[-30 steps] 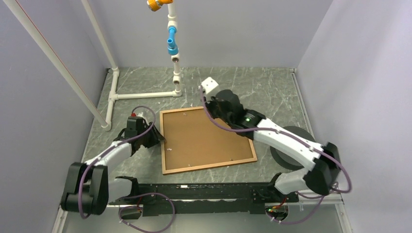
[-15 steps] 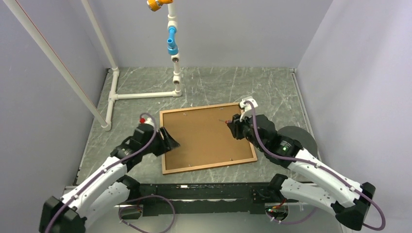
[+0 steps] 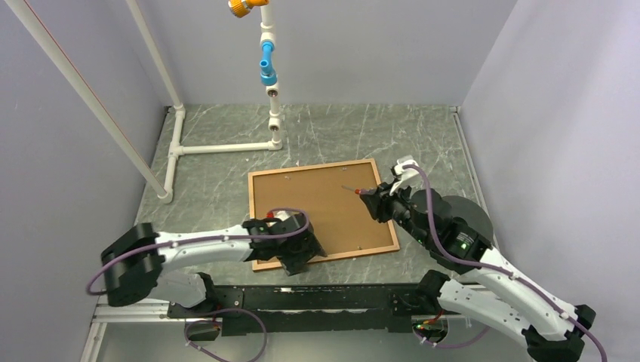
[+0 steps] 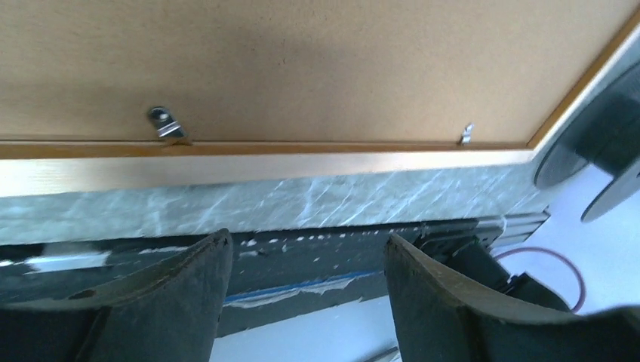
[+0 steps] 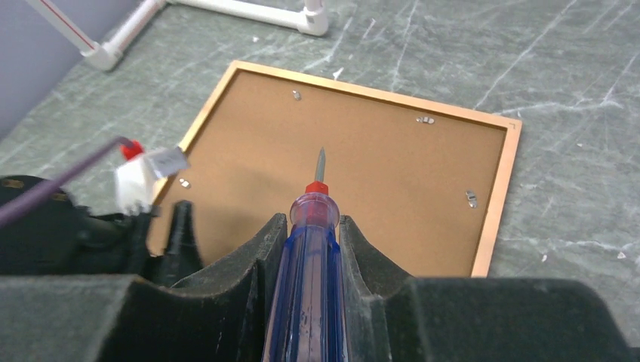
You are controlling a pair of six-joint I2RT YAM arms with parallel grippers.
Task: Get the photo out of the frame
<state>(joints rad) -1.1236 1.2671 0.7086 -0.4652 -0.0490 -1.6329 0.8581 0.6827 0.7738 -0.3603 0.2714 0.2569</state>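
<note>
Your frame point(image 3: 312, 167) lies flat, back side up, mid-counter and closer to the near edge than the far one. It is turned slightly, so its right side runs off toward the near right corner. You can't see the photo from any view. Only the brown backing board point(image 3: 324, 207) faces up inside the wooden border, and small metal tabs point(image 4: 162, 123) sit along the border's inner edge.

Your left pincer point(image 3: 306, 254) is over the frame's near edge, a bit left of its middle. In the left wrist view its fingers point(image 4: 158, 290) are spread apart with nothing between them. Past them you see the frame's near rail point(image 4: 264, 162), the board point(image 4: 302, 60) and a strip of counter.

Your right pincer point(image 3: 376, 201) is at the frame's right side, clamped on a screwdriver point(image 3: 359, 193). In the right wrist view the blue handle point(image 5: 308, 294) sits tight between the pads point(image 5: 249, 279). It has a red collar, and the tip points at the middle of the board point(image 5: 377, 162). The tip is well above the board, not touching it.

The counter point(image 3: 423, 136) is grey-green marble pattern. A dark round disc point(image 3: 474, 215) sits just right of the frame, partly under your right arm. A white pipe structure point(image 3: 226, 148) stands by the far left corner, its foot close to the frame's far edge.
</note>
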